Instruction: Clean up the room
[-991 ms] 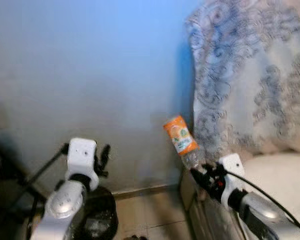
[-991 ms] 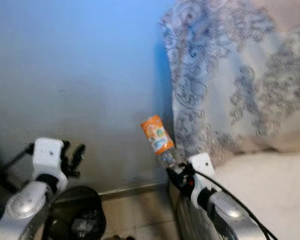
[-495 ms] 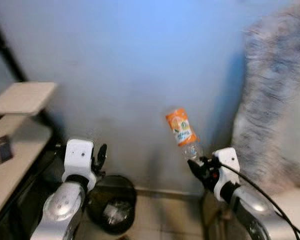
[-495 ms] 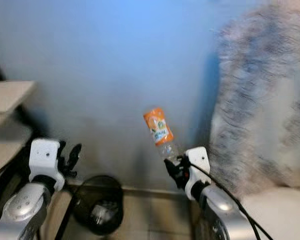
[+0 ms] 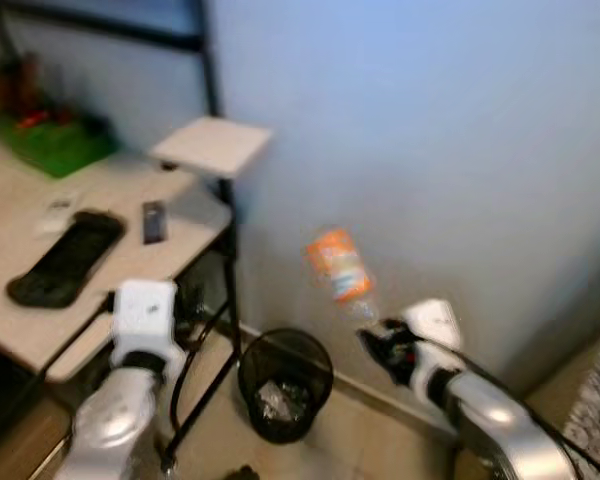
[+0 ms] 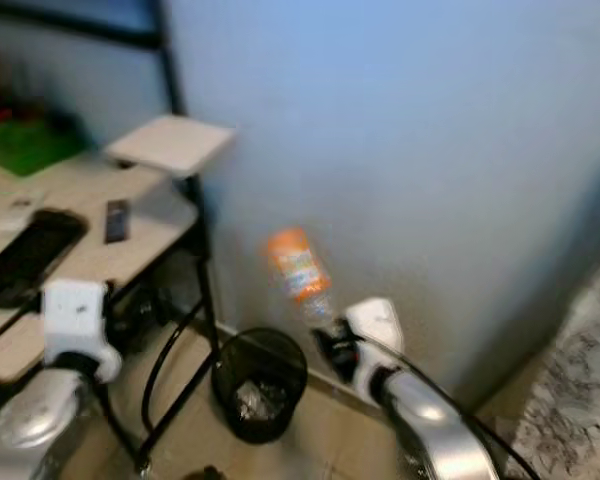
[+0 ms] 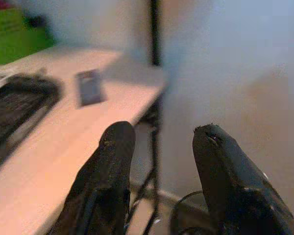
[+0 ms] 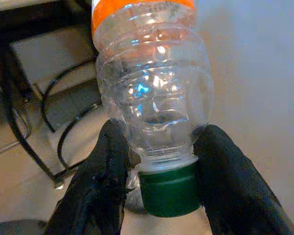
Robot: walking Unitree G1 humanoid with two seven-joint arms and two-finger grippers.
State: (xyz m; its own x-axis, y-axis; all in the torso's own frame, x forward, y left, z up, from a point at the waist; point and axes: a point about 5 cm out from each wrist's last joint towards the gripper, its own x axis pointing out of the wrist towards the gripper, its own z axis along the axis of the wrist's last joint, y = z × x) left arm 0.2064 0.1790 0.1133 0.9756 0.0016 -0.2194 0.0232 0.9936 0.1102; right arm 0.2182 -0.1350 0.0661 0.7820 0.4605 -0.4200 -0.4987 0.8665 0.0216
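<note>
In the left eye view, the right hand (image 5: 380, 345) pinches a plastic bottle (image 5: 337, 266) by its neck, the orange-labelled body tilting up and away from it toward the blue wall (image 5: 430, 120). Below and to the left of that hand stands a black wire bin (image 5: 285, 382) on the tiled floor, with some scraps already in it. The left hand (image 5: 185, 305) is raised just beside the edge of the surface (image 5: 110, 290), which carries a dark flat keyboard-like thing (image 5: 65, 258) and a small remote (image 5: 153, 221). The right eye view gives the same scene, blurred. In the left wrist view, the left hand's fingers (image 7: 112, 161) are spread and hold nothing, with the surface ahead of them. In the right wrist view, both fingers (image 8: 103, 181) press on the bottle's neck just above its green cap (image 8: 169, 188). By my reckoning the bottle is picked up but not yet binned; carrying it over the bin and letting go is left.
</note>
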